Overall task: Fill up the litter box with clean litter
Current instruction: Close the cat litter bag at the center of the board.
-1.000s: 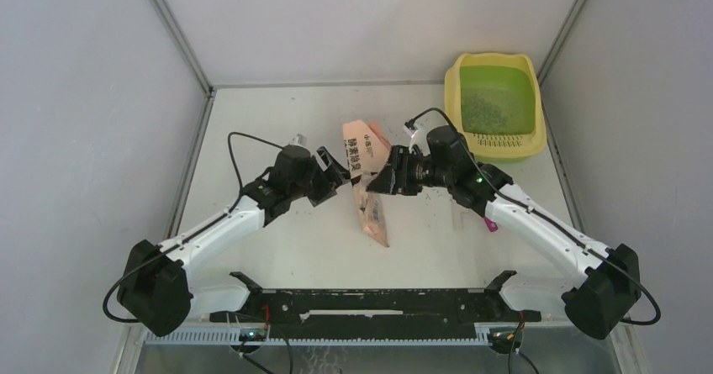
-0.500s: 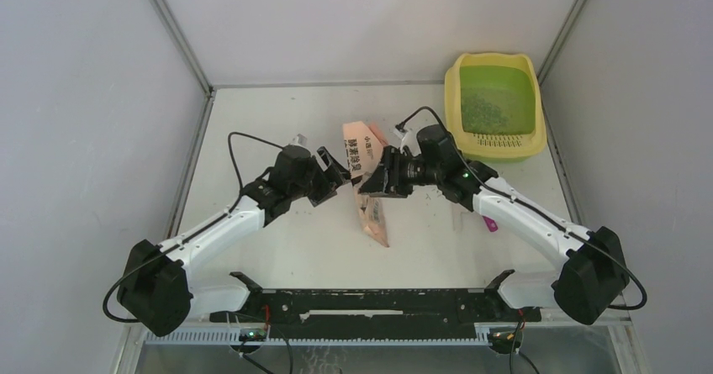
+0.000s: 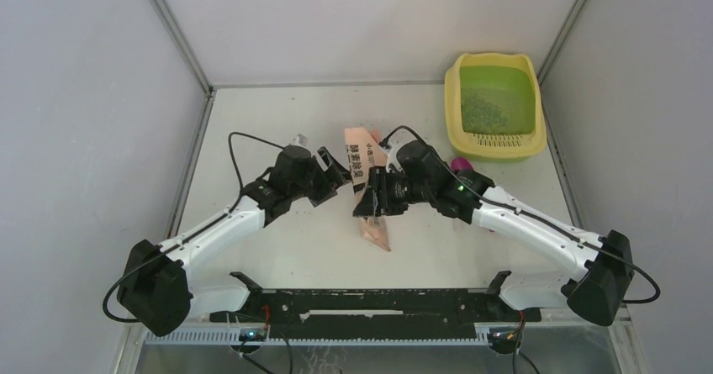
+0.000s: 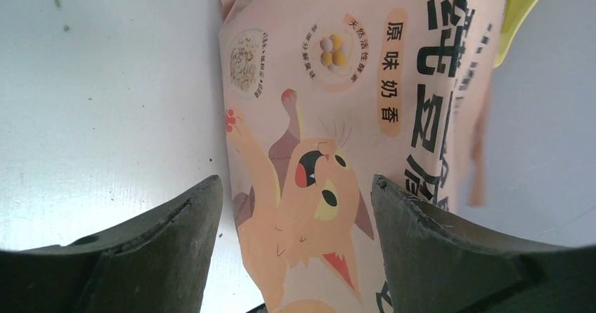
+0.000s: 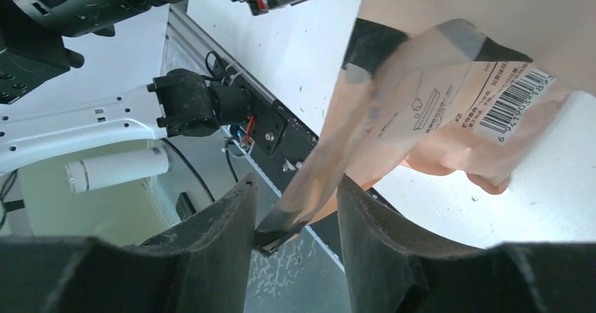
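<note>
Your litter box (image 3: 452,97) sits at the far right corner of the table (image 3: 277,248), well apart from both arms, with its slotted yellow step (image 3: 498,141) on the near edge. A patch of litter (image 3: 477,105) lies in the green basin, toward its left side, and much of the green floor shows around it.

Your two arms meet over the middle of the table at the pink printed bag (image 3: 361,149). Its upper part stands up between the grippers and its lower end trails toward you on the table.

Your left gripper (image 3: 339,173) is at the bag's left side with its jaws spread wide. From the left wrist camera you see the cat-printed face of the bag between the two fingers (image 4: 179,243). The bag is wider than the gap and runs on behind the right-hand finger. You cannot tell whether either finger touches it.

Your right gripper (image 5: 295,183) straddles a folded, dark-sealed edge of the bag, one finger on each side. The jaws are partly apart and the edge nearly fills the space between them. You cannot tell whether they are pinching it or only bracketing it.

A magenta scoop (image 3: 461,165) lies on the table just in front of the box's step, behind your right arm. A few dark specks (image 4: 56,1) dot the table.
</note>
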`<state>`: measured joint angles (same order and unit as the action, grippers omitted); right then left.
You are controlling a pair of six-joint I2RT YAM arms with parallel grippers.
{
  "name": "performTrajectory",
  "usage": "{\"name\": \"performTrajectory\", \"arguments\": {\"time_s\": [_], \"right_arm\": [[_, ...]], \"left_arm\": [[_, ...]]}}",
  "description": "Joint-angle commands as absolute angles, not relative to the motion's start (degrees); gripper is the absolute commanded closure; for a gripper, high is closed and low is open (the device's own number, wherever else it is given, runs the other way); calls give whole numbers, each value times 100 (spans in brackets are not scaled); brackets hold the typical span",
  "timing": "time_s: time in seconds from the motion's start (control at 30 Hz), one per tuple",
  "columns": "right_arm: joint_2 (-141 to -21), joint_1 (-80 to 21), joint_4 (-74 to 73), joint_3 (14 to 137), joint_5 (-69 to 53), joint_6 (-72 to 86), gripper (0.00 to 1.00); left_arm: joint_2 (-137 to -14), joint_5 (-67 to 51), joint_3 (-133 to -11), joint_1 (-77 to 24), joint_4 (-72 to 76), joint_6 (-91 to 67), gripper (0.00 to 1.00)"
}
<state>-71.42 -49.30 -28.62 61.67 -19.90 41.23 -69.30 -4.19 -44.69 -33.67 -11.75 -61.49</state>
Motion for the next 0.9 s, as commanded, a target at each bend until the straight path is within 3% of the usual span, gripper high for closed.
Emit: {"name": "performTrajectory", "arguments": {"time_s": [0.0,0.53,0.87], "right_arm": [[-7059,-5111,-3382,6673,-1148,3772,49],[-7207,-5238,-3876,7032,-709,3535,63],[-7236,-5251,-3691,6833,-1124,3649,65]], "left_arm": [[-6860,-363,-4570,-3432,-990,-6146,18],[-7011,-419,-4645,-3454,-940,-6148,19],[-7063,-453,-4640,-3472,-868,-6186,19]]}}
